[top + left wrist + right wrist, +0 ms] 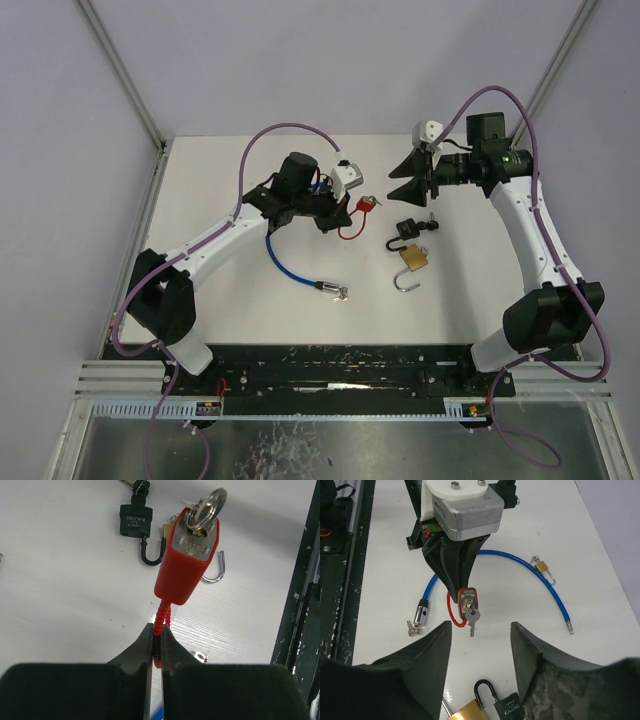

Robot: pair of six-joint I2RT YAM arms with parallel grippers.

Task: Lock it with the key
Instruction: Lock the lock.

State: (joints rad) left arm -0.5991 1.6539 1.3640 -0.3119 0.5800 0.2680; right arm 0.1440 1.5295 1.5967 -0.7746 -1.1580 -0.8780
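Note:
A red padlock point(366, 205) with a red cable shackle hangs in the air above the table. My left gripper point(340, 214) is shut on the red cable, seen in the left wrist view point(156, 635). The lock body point(185, 570) points away from the fingers, with a key and ring point(207, 507) in its end. In the right wrist view the lock point(469, 599) faces me with a silver key point(473, 620) dangling from it. My right gripper point(481, 627) is open and empty, a short way from the lock, also seen from above point(405, 177).
A black padlock point(408, 228) and a brass padlock point(415, 258) with open shackles lie below the right gripper. A blue cable lock point(285, 262) with keys at its head point(330, 288) lies near the left arm. A small brass padlock point(542, 566) lies beyond it.

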